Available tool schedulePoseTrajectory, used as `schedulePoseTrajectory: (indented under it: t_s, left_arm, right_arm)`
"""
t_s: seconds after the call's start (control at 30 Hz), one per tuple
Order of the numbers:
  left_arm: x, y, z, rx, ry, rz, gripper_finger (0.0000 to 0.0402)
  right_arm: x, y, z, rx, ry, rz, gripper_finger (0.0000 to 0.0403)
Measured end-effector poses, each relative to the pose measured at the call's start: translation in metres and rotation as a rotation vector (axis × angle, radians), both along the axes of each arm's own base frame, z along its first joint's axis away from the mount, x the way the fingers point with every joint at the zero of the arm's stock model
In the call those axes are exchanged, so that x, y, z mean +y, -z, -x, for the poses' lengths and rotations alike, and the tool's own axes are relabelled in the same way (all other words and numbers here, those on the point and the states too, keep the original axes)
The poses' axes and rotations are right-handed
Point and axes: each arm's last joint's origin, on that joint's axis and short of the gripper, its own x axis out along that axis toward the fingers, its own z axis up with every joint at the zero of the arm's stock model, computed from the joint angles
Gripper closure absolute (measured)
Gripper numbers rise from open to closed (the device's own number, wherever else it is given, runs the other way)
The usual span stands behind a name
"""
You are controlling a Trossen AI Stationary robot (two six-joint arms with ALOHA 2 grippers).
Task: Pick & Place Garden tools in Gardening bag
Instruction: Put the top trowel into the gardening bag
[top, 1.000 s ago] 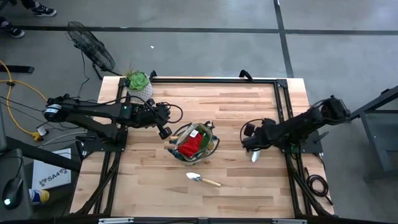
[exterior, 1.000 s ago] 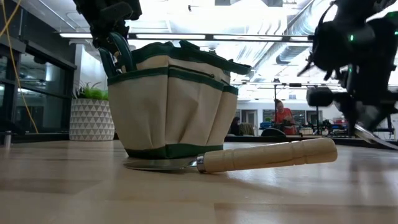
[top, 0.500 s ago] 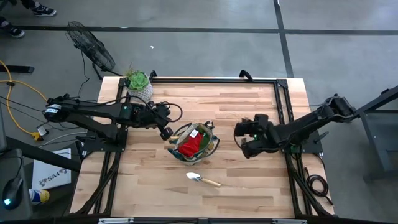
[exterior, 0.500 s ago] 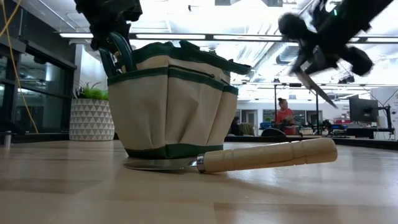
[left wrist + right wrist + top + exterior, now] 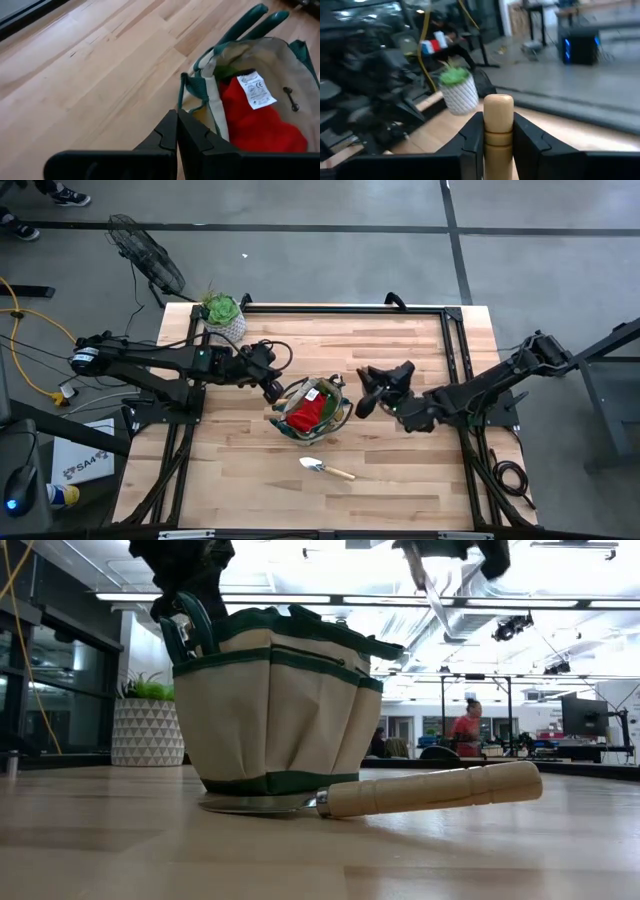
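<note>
We log: right gripper (image 5: 497, 142) clamped on a trowel's wooden handle (image 5: 498, 131), raised just right of the gardening bag (image 5: 312, 409). Left gripper (image 5: 177, 136), fingers pressed together, at the bag's left rim. Red cloth (image 5: 260, 120) inside. Second trowel (image 5: 326, 469) lies on the table (image 5: 400, 480) before the bag.

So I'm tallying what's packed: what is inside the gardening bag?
Inside the gardening bag lies a red cloth piece with a white label, and dark green shear handles stick out at the rim. Anything beneath the cloth is covered. One trowel lies outside on the table.
</note>
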Motion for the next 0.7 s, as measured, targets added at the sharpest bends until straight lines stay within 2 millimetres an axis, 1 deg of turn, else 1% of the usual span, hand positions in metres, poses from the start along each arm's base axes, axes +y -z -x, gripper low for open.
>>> schedulePoseTrajectory:
  t_s: [0.07,0.17,0.3,0.5,0.7]
  left_arm:
    - [0.0,0.0,0.0,-0.004,-0.004,0.004,0.0402]
    - [0.0,0.0,0.0,-0.016,-0.019,0.018,0.0402]
    - [0.0,-0.001,-0.001,-0.027,-0.038,0.036,0.0402]
    - [0.0,-0.001,-0.001,-0.032,-0.04,0.038,0.0402]
    - [0.0,-0.001,-0.001,-0.032,-0.042,0.036,0.0402]
  right_arm:
    - [0.002,-0.007,-0.003,-0.002,-0.031,0.046,0.0343]
    - [0.004,-0.01,-0.007,-0.004,-0.096,0.075,0.0343]
    - [0.008,-0.003,-0.016,-0.008,-0.132,0.083,0.0343]
    - [0.014,0.005,-0.033,-0.071,-0.188,0.112,0.0343]
    - [0.013,0.017,-0.047,-0.095,-0.207,0.124,0.0343]
